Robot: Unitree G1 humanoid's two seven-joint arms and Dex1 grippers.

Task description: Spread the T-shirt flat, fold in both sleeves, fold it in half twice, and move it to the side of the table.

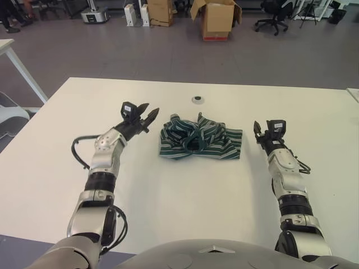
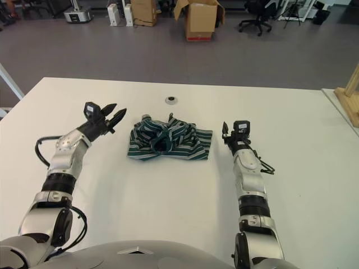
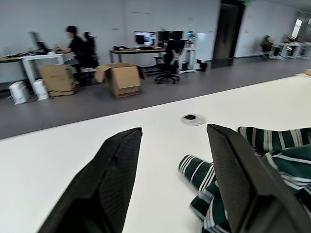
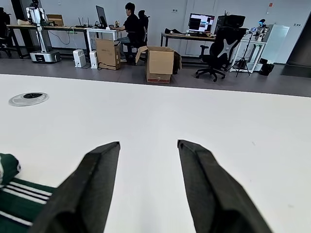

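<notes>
2 head eyes look down on the table (image 1: 168,196); 2 wrist cameras skim it low.

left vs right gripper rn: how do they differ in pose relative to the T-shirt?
The left gripper angles inward toward the crumpled T-shirt, its fingers close to the shirt's left edge; the right gripper points straight ahead over the table, past the shirt's right edge. So the shirt lies just in front of the left gripper but off to the side of the right gripper. Shared: both are open, and neither touches the shirt.
</notes>
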